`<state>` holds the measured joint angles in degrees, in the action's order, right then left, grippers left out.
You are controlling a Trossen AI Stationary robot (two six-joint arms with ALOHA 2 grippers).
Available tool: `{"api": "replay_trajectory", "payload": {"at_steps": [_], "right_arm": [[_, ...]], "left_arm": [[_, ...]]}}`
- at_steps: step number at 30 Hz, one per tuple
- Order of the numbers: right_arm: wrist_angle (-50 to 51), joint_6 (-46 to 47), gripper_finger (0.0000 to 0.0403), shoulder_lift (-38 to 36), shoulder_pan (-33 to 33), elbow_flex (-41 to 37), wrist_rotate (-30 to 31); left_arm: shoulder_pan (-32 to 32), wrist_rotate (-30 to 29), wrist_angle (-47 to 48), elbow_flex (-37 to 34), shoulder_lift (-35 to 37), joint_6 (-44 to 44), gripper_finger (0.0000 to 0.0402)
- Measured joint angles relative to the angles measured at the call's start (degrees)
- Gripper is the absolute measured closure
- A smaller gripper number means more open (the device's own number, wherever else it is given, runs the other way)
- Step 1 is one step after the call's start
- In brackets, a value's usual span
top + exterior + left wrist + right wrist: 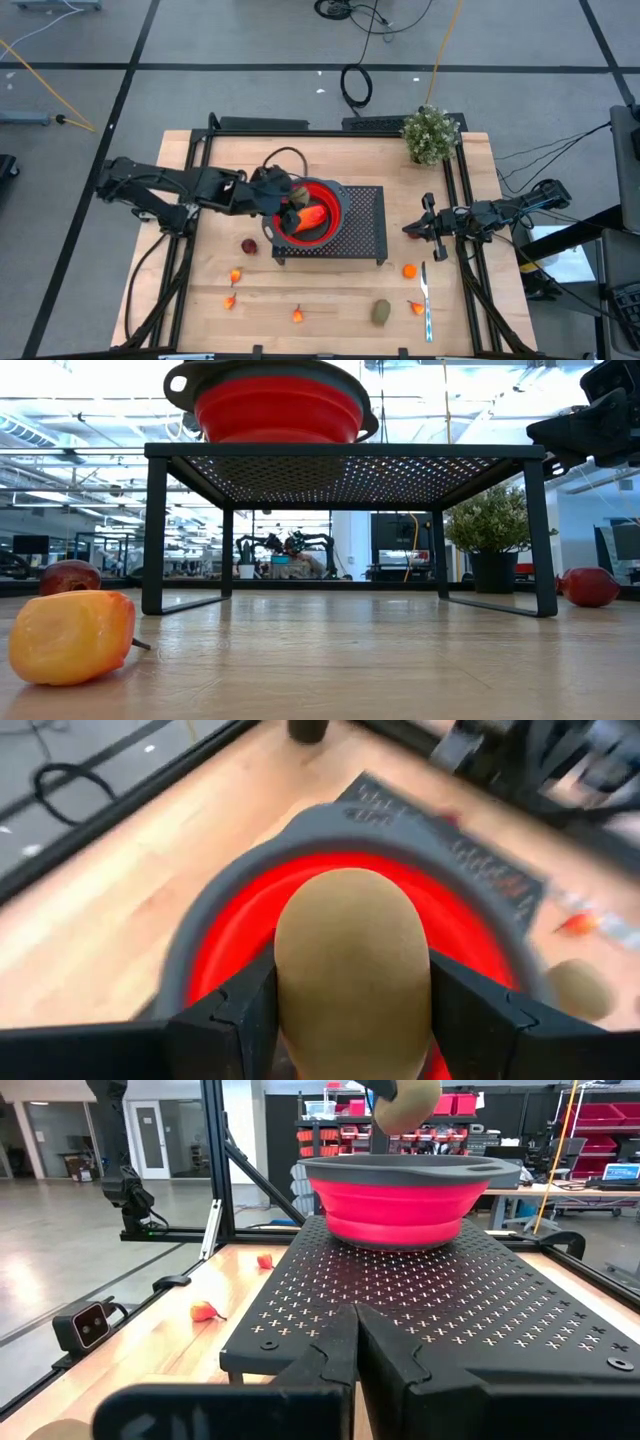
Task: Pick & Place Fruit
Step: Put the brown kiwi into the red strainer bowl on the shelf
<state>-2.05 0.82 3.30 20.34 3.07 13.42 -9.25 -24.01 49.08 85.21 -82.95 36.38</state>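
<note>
My left gripper is over the red bowl, holding a brownish-green oval fruit. The right wrist view shows that oval above the bowl's grey rim. The bowl stands on a black perforated stand, and a long orange piece lies in it. My right gripper is shut on nothing and hovers off the stand's right side. On the table lie a dark red round fruit, a second brownish-green oval and small orange bits. My left gripper pinches the oval fruit between its two fingers, one on each long flank. The fingers come from the table's left, slanting down. The oval's rounded end sticks out past the fingertips. It is lifted clear, over the bowl's red inside.
A silver utensil with a light-blue handle lies by the near right edge, next to an orange-red bit. A potted plant stands at the far right corner. Bare wood shows in front of the stand.
</note>
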Motion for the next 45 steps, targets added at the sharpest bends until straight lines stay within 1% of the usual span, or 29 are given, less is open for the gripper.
{"api": "replay_trajectory", "payload": {"at_steps": [7, 13, 19, 24, 29, 33, 38, 45], "right_arm": [[0.00, 0.00, 0.0403, 0.04, 0.00, 0.00, -0.01], [0.04, 0.00, 0.0403, 0.06, 0.00, 0.00, -0.01], [0.07, 0.00, 0.0403, 0.06, 0.00, -0.01, -0.01], [0.09, 0.00, 0.0403, 0.06, 0.00, 0.00, -0.01], [0.09, 0.00, 0.0403, 0.06, 0.00, -0.01, -0.01], [0.11, 0.00, 0.0403, 0.06, 0.02, 0.00, -0.01], [0.02, 0.02, 0.0403, 0.06, 0.02, -0.01, 0.02], [-0.11, 0.02, 0.0403, 0.10, 0.00, -0.02, 0.02]], "left_arm": [[2.21, 1.60, 5.07, 7.55, -7.60, -8.72, 0.0193], [3.56, 3.42, 9.56, 11.61, -12.56, -15.12, 0.0193], [4.17, 3.58, 11.91, 12.00, -14.29, -21.00, 0.0193], [4.15, 3.45, 11.82, 12.10, -14.29, -28.13, 0.0193], [4.15, 3.35, 11.61, 12.11, -14.54, -33.06, 0.0193], [4.15, 3.00, 10.85, 12.08, -15.35, -34.76, 0.0193], [4.19, 3.34, 11.54, 12.12, -17.42, -34.90, 0.0193], [4.19, 2.96, 10.84, 12.08, -17.35, -34.34, 0.0192]]}}
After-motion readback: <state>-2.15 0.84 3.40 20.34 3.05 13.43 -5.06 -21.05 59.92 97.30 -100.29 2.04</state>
